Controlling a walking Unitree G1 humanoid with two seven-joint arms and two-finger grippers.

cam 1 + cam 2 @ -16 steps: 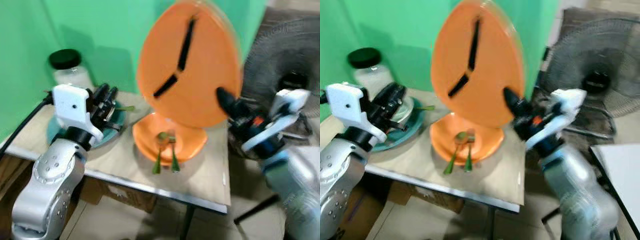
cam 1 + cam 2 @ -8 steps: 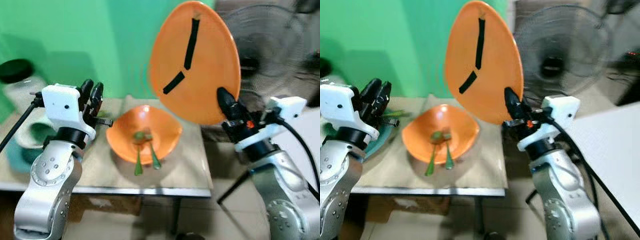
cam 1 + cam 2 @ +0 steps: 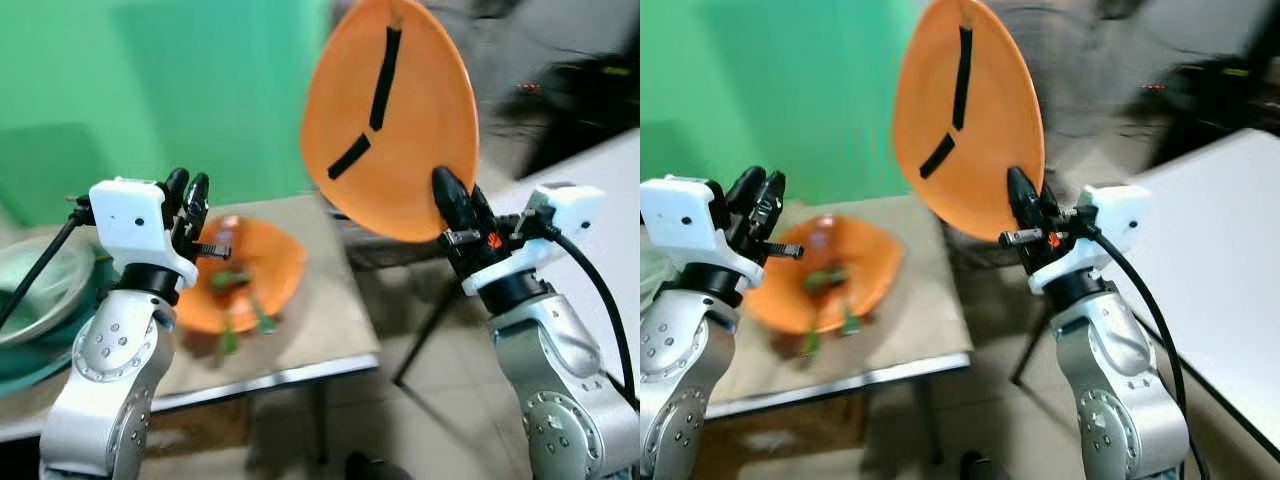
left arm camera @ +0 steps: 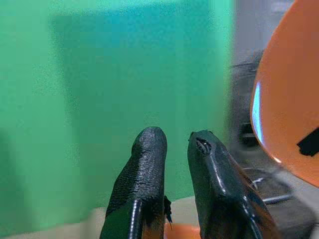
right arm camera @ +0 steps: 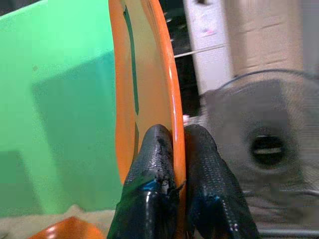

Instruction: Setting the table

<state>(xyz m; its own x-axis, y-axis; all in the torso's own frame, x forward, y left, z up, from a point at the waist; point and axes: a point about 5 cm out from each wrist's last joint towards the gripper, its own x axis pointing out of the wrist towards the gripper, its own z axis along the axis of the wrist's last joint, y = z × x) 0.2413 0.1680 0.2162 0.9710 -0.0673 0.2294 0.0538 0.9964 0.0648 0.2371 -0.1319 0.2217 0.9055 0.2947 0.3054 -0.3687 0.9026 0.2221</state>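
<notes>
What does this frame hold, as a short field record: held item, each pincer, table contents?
held item: orange plate, upright, two black strips on its face
right pincer: shut on the plate's lower rim, raised
left pincer: raised beside the table, fingers close together, holding nothing
table: orange bowl with green utensils inside
table's left end: teal plate under a pale bowl
image: blurred

A green wall is running across the back of the room, with a soft shadow lying on it. A tan-topped table is standing in front of it on dark legs. A white surface is slanting in beside it. Pale floor tiles are showing below, and the far corner is sitting dark and blurred.
</notes>
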